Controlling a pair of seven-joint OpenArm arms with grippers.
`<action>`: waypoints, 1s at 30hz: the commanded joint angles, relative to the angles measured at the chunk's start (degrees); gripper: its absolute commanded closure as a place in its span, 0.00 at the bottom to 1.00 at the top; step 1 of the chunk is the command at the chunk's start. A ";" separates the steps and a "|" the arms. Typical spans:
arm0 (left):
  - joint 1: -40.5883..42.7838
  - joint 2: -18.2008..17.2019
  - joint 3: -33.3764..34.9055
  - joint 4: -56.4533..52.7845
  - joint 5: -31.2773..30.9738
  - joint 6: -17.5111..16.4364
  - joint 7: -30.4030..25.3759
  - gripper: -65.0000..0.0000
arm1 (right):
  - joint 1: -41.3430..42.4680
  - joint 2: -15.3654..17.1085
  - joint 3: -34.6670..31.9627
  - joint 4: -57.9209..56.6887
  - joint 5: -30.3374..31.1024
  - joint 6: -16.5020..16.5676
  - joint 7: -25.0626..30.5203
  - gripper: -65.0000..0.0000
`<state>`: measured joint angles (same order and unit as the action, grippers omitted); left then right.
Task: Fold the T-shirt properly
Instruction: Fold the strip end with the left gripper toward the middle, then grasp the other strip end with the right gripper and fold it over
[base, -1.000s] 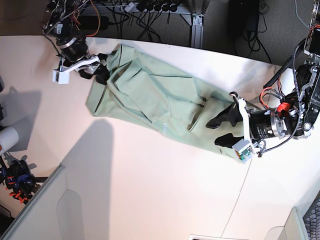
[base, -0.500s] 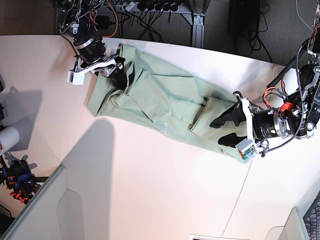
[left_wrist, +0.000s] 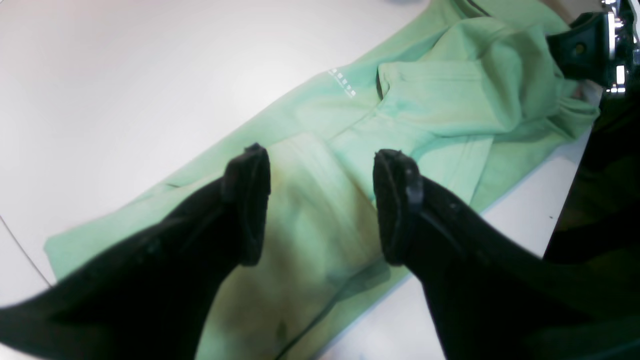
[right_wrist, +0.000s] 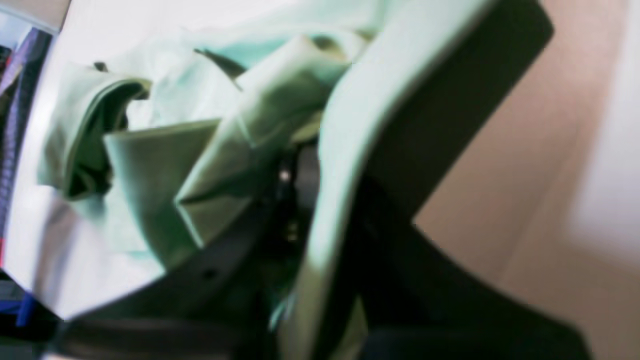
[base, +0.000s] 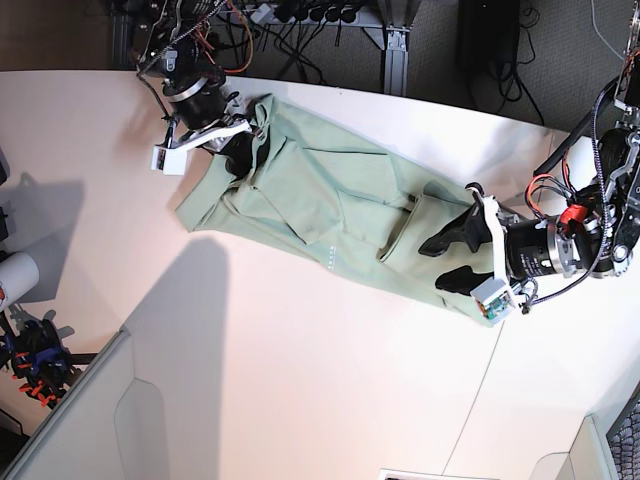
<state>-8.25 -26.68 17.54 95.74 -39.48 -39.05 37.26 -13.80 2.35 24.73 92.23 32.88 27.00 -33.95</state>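
1. On the pale counter (base: 300, 380), item one: the T-shirt (base: 330, 200), mint green, lies as a long crumpled band running diagonally from the far left corner toward the near right. A short row of small white marks (base: 331, 257) sits on its near edge.

2. Right pincer (base: 238, 148), at the shirt's far-left end: black fingers are pressed together on a bunched fold of the T-shirt (right_wrist: 210, 165), with cloth gathered around them in the right wrist view. Against the frames of a second and half a second ago, this pincer has travelled rightward along the counter's far edge, and the cloth end has gone with it; the shirt's left part now stands more bunched and narrower.

3. Left pincer (base: 460, 258), at the shirt's near-right end: fingers are spread wide apart, one fingertip (left_wrist: 247, 180) and the other over the T-shirt (left_wrist: 320, 130), holding nothing. Its place is almost unchanged from half a second ago; whether the tips touch the cloth cannot be told.
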 joint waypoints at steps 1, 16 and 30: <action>-1.09 -0.48 -0.42 0.90 -1.05 -0.85 -1.42 0.45 | 0.35 0.33 -0.24 0.74 -0.13 0.31 1.33 1.00; -1.09 -3.19 -10.14 0.94 -4.22 -0.87 -0.92 0.45 | 2.32 9.68 11.34 0.76 -2.89 0.28 0.35 1.00; 8.07 -3.67 -10.08 0.94 -2.49 -0.87 -0.85 0.45 | 2.86 11.45 12.90 8.79 11.26 0.46 -6.19 1.00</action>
<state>0.73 -29.54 7.90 95.77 -41.04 -39.11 37.69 -11.57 13.04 37.36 99.94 42.44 27.00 -41.71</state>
